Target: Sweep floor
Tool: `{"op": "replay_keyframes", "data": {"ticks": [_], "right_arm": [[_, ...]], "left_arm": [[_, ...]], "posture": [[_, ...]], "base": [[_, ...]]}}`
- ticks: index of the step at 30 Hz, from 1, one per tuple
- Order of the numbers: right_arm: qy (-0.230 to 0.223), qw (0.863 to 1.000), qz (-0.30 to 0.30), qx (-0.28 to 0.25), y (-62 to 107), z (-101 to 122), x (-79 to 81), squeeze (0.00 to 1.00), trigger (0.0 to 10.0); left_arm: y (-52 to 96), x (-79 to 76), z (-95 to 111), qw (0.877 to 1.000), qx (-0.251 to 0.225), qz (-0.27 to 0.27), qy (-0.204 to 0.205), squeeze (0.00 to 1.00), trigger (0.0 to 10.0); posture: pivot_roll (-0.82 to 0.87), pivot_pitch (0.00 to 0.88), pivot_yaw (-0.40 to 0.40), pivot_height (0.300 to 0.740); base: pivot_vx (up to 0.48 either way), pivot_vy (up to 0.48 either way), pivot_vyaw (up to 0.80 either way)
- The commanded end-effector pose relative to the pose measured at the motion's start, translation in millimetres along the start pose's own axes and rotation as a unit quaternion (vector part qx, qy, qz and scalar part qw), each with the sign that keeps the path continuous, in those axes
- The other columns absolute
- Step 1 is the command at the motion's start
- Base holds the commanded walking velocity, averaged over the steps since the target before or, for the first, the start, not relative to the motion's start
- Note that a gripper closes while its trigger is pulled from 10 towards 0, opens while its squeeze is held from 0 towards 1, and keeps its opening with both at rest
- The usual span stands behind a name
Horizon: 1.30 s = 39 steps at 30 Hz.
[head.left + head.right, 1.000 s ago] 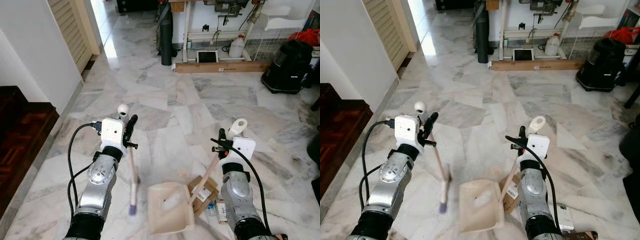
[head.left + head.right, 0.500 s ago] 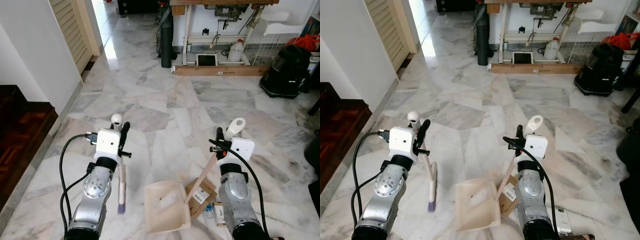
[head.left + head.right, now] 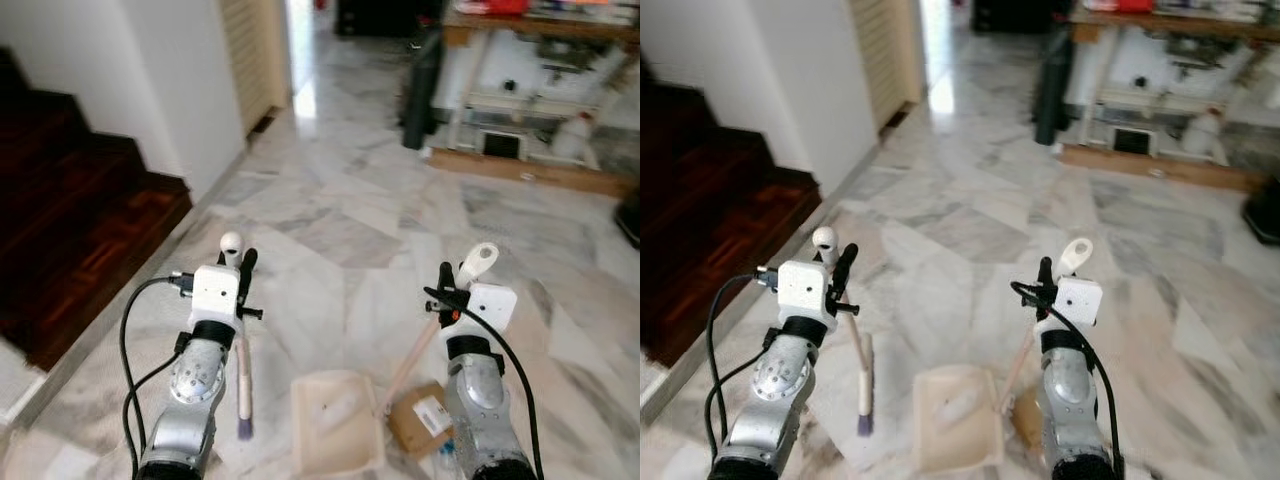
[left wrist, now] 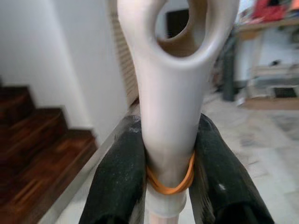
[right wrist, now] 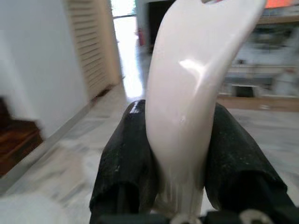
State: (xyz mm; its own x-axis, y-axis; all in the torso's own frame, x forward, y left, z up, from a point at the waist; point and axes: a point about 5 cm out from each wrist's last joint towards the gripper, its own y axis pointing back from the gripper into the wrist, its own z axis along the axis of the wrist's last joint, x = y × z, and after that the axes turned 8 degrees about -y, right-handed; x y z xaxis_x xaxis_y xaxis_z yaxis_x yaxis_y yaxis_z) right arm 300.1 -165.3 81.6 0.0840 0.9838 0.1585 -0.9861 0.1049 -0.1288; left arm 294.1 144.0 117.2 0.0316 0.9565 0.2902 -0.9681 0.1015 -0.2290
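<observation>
The robot stands on a pale marble floor (image 3: 380, 250), both arms raised in front of it; the left gripper (image 4: 163, 172) is clamped on the cream handle of a small brush (image 3: 242, 385), its two black fingers (image 4: 119, 177) pressing either side of the handle just below the hanging loop, where an orange rubber band (image 4: 169, 184) rings it; the brush hangs almost upright below that gripper, its purple-tipped bristles low, close to the floor, though whether they touch it I cannot tell; the right gripper (image 5: 180, 172) is closed tight on the pale handle of the dustpan (image 3: 337, 436), fingers (image 5: 126, 158) squeezing it from both sides; the handle slants down and toward the robot's left to the pan, which sits low at the floor between the two arms with a little pale debris in it; just beside the pan, on its right, a small cardboard box (image 3: 425, 419) with a white label lies on the marble; dark wooden stairs (image 3: 70, 210) climb along the left edge of the floor beside a white wall (image 3: 150, 90); at the far edge of the floor stand a tall dark cylinder (image 3: 418, 85) and a workbench (image 3: 530, 40), both blurred
</observation>
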Motion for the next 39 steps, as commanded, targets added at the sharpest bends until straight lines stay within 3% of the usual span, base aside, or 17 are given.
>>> {"op": "replay_keyframes", "data": {"ticks": [1, 28, 39], "right_arm": [[-0.008, 1.0, -0.002, -0.03, -3.6, 13.0, -0.2, 0.0, 10.0], [-0.018, 1.0, 0.009, -0.007, -1.2, 4.9, 6.5, 0.0, 10.0], [-0.029, 0.999, 0.017, 0.005, -1.4, 0.6, 10.2, 0.0, 10.0]], "left_arm": [[-4.0, -1.2, 7.9, 1.0, -0.023, -0.002, -0.007, 0.0, 10.0], [2.4, -15.5, -3.5, 1.0, -0.001, -0.02, 0.005, 0.0, 10.0], [1.8, -13.6, -7.6, 1.0, 0.01, -0.009, 0.016, 0.0, 10.0]], "posture": [[0.09, 0.0, 0.013, 0.74], [0.09, 0.0, 0.012, 0.74], [0.1, 0.0, 0.009, 0.74]], "base": [[0.0, 0.0, 0.79], [0.0, 0.0, 0.78], [0.0, 0.0, 0.0]]}}
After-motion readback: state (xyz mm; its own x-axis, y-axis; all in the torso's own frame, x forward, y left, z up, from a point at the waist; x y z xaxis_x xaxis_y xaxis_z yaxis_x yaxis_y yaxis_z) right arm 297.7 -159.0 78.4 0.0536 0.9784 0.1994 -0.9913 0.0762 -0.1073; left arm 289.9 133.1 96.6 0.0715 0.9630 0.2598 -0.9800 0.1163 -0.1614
